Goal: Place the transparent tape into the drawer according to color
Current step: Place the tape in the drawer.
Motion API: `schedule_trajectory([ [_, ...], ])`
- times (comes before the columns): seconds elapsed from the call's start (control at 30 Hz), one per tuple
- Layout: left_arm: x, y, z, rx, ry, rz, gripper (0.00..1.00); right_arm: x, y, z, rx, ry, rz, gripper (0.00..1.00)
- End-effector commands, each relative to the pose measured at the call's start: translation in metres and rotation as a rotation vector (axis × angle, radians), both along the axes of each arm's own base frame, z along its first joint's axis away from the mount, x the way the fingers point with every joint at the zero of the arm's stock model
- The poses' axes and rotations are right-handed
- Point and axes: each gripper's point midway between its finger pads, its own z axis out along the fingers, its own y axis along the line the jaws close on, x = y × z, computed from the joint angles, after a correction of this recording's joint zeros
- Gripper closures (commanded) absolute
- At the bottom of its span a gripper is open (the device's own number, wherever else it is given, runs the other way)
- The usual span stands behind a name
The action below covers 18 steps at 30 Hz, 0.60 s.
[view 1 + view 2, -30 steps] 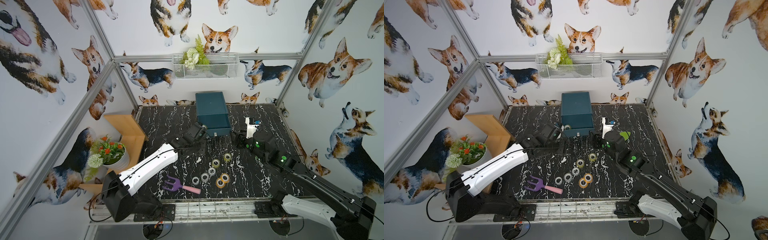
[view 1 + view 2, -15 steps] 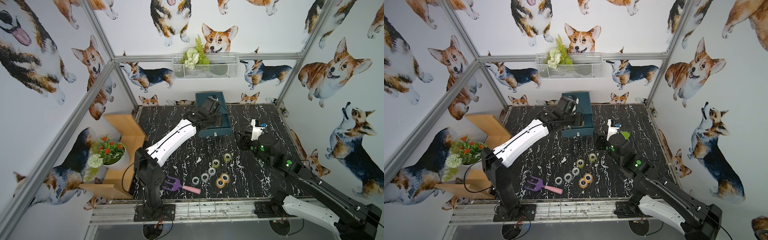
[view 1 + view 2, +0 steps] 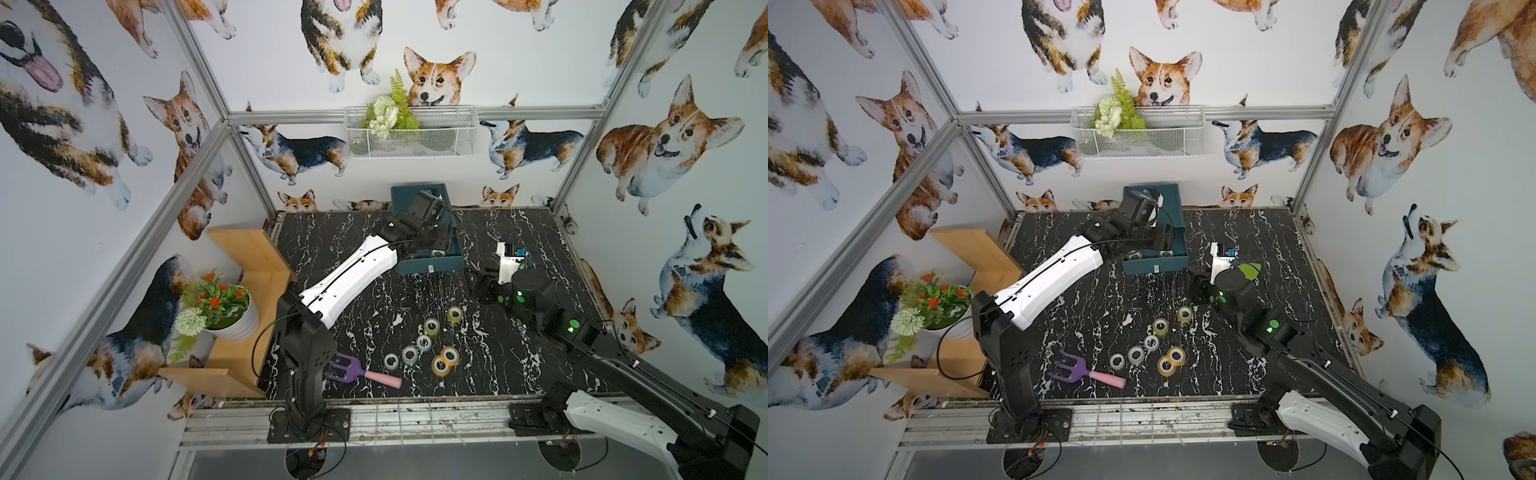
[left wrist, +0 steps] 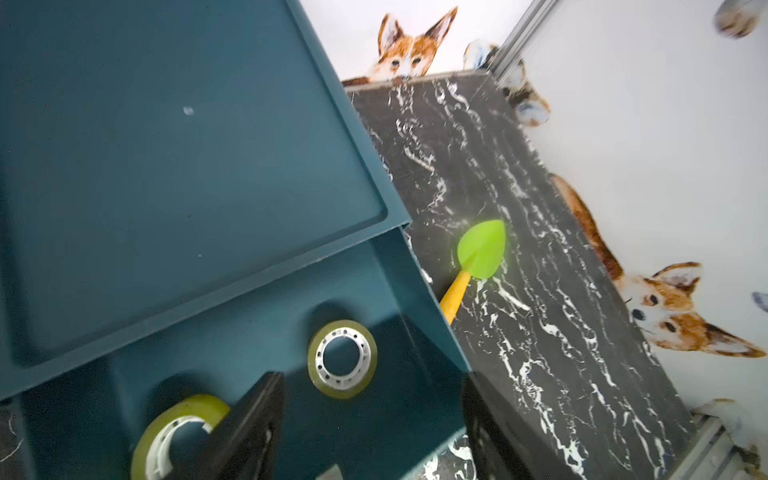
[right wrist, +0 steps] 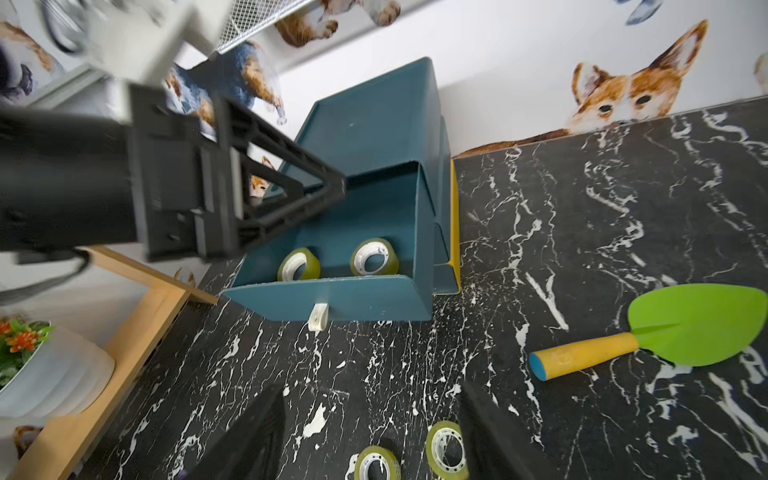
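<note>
under the left hand [image 4: 370, 384], whose fingers stand apart and hold nothing, two yellow-green tape rolls [image 4: 343, 359] lie in the open drawer [image 4: 415, 291]. out over the desk [image 5: 582, 249] the right hand [image 5: 372, 390] hovers, spread and empty, just above two more yellow-green rolls [image 5: 446, 449]. further from it lie grey-clear rolls [image 3: 409, 354] and orange rolls [image 3: 450, 355]. yellow-green sorting looks half done; next, i judge, that hand should lower and close on one.

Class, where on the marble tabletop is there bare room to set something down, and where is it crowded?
Bare: between the drawer front and the tape rolls; the far corner behind the green shovel. Crowded: around those rolls and the purple fork.
</note>
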Motion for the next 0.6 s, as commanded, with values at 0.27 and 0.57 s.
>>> schedule_trajectory([
  [0.27,-0.047,0.076,0.032,-0.122,-0.178,0.135,0.01,-0.015,0.034,-0.110,-0.097,0.289,0.173,0.30],
  [0.57,-0.071,0.113,-0.008,-0.099,-0.184,0.196,0.01,0.008,0.030,-0.179,-0.251,0.383,0.092,0.30],
])
